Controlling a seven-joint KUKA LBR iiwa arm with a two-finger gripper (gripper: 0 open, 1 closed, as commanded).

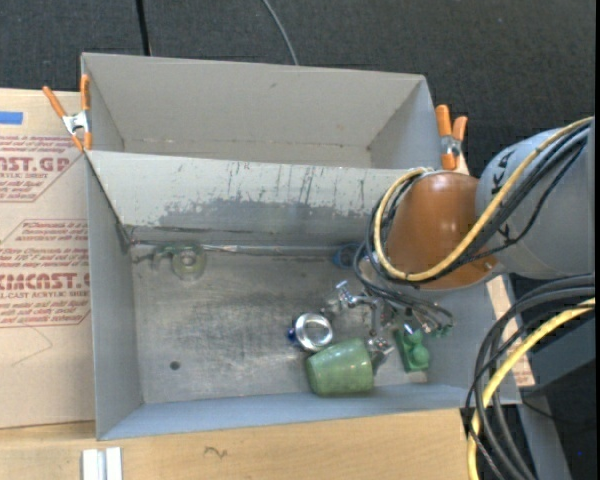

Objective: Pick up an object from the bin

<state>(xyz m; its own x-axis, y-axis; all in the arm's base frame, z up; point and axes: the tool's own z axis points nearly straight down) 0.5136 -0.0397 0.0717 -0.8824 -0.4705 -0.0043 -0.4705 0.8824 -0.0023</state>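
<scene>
My gripper (382,318) hangs low in the bin's front right corner, below the orange wrist cover. Just in front of it a pale green cup-like thing (340,369) lies on its side near the front wall. To the gripper's left sits a small round silver and blue thing (311,330), touching the green cup's top edge. A small dark green piece (414,352) lies right of the gripper, close to the right wall. The gripper's metal parts overlap the gap between the green cup and the dark green piece.
A clear glassy thing (186,261) rests against the back wall at the left. A small blue thing (341,258) lies at the back wall near the arm. The arm and its cables cover the bin's right side.
</scene>
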